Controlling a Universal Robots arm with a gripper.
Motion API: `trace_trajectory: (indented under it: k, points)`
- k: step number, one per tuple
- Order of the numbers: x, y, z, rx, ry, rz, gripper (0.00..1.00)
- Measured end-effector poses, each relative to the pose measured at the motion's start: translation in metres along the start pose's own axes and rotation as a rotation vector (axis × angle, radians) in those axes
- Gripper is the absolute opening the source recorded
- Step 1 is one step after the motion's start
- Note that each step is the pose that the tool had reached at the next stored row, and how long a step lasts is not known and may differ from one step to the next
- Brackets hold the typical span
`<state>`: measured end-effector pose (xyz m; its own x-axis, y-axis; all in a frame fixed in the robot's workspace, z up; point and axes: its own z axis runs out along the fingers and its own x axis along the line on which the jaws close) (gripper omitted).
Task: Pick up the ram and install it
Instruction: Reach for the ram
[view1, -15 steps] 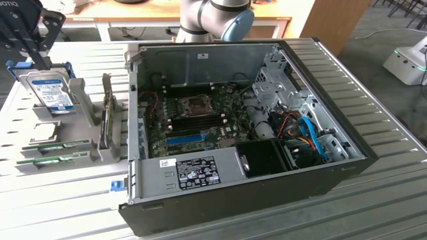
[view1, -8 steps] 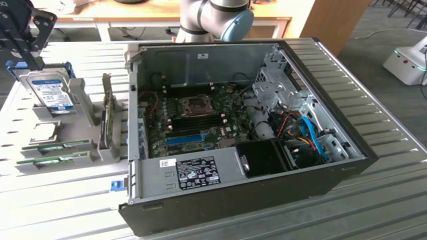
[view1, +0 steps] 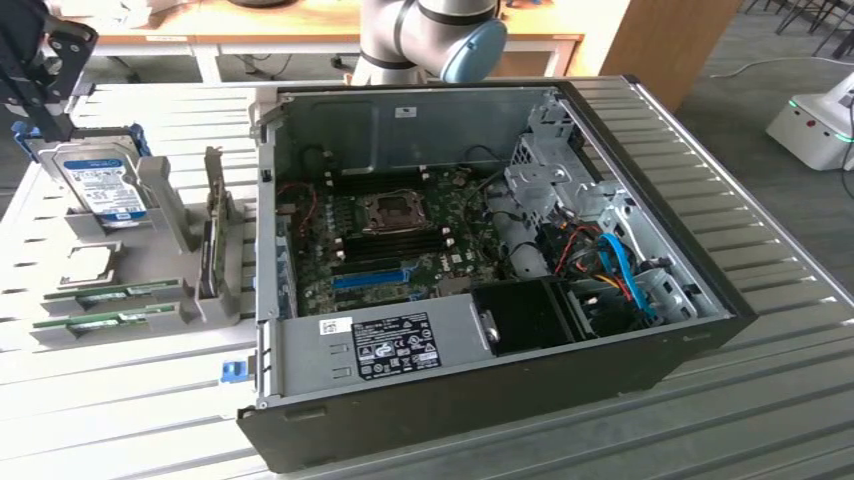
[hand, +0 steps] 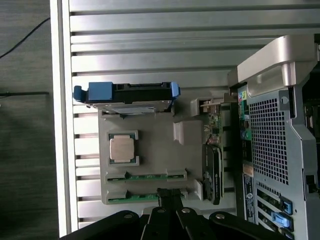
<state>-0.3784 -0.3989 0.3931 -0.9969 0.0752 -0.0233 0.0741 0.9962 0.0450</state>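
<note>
Green ram (hand: 131, 198) lies in the grey holder (hand: 150, 145), nothing installed yet. Gripper (hand: 170, 195) hovers high above it, fingers pressed together, empty.

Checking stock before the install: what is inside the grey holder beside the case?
A hard drive on edge, a processor chip, two ram sticks in slots and a card on edge. The gripper covers part of one stick.

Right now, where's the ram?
Two ram sticks sit side by side in the grey tray on the exterior view's left, outside the computer case, beside the bare CPU. The shut gripper is nearest the stick farther from that CPU.
</note>
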Motion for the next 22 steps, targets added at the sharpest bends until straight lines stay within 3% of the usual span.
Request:
trace_trajectory:
  k: [11,22]
  points:
    - [0.015,-0.0011,-0.0003,-0.0001,0.0000,0.000,0.11]
    - [0.022,-0.0017,-0.0005,-0.0001,0.0000,0.000,0.11]
